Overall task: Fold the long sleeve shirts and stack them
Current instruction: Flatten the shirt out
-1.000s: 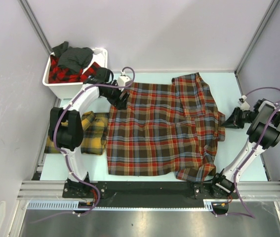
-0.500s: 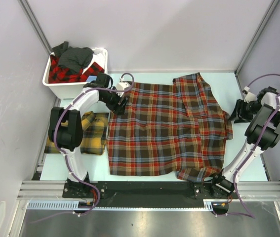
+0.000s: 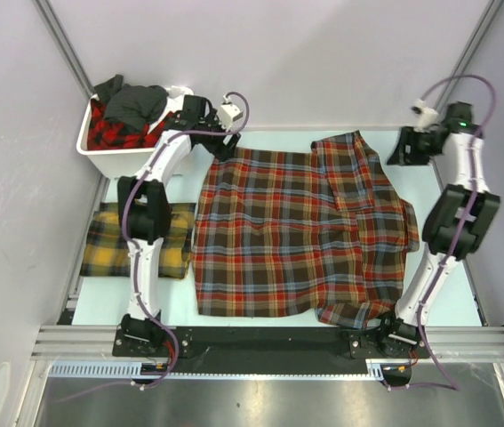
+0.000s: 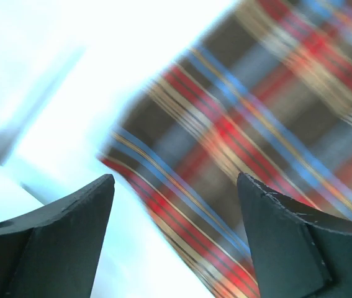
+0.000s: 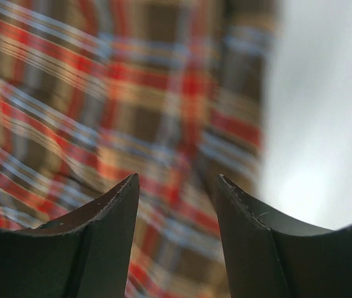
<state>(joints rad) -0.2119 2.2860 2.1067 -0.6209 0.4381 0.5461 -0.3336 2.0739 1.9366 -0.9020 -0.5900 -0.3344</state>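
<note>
We see the left claw (image 4: 174,186) and right claw (image 5: 177,186) both released, empty; an edge of the red-brown plaid shirt (image 3: 296,231) lies below each, on the surface (image 3: 176,298).

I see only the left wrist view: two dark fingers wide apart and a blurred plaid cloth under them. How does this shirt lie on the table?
Observer: The red-brown plaid shirt lies spread out across the middle of the table, and its right side looks folded inward.
Operator: Where is the right gripper?
Observer: The right gripper hangs past the shirt's far right corner, off the cloth, open and empty.
Operator: Is any shirt already folded?
Observer: Yes, a yellow-and-green plaid shirt lies folded at the table's left edge, left of the spread shirt.
</note>
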